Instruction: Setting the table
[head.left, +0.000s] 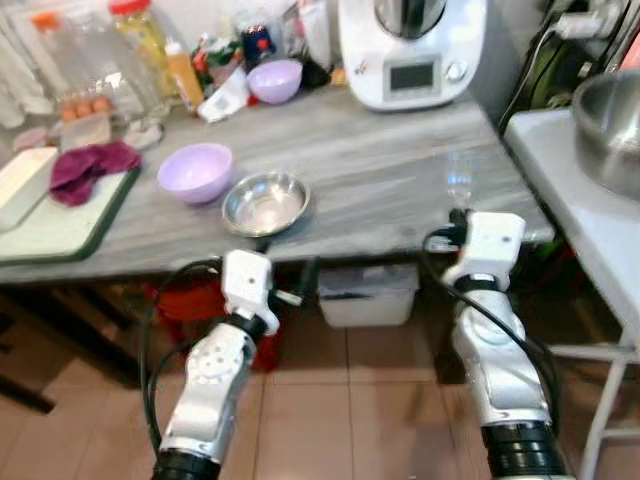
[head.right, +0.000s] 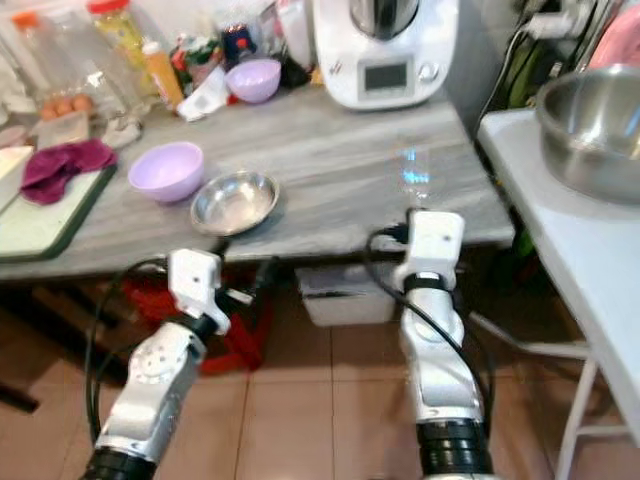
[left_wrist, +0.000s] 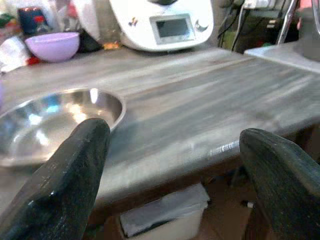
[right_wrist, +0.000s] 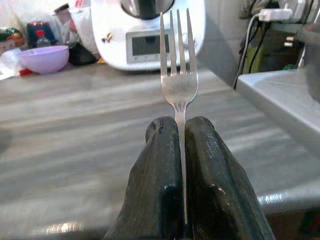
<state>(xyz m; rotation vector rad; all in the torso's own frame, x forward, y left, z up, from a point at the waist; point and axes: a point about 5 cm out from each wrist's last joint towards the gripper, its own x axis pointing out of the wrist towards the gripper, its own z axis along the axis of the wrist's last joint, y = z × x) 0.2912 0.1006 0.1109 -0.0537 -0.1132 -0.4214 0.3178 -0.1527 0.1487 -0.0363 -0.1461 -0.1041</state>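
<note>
From the head views, both arms reach to the near edge of the grey table (head.left: 380, 160); a steel bowl (head.left: 265, 203) sits near the left one, with a lilac bowl (head.left: 196, 171) just left of it. Left wrist view: the left gripper (left_wrist: 175, 170) gapes wide beside that steel bowl. Right wrist view: the right gripper (right_wrist: 181, 135) pinches a fork (right_wrist: 178, 75), tines upright, above the table's near right edge.

Fork (right_wrist: 178, 80) handle is hidden btwn the right gripper (right_wrist: 181, 131) fingers; in the eye views its tines are a faint blur. Big steel bowl (head.left: 608, 125) is cut off at the right edge. Jars & bottles (head.left: 120, 45) at the desk (head.left: 380, 150) back run past the top.
</note>
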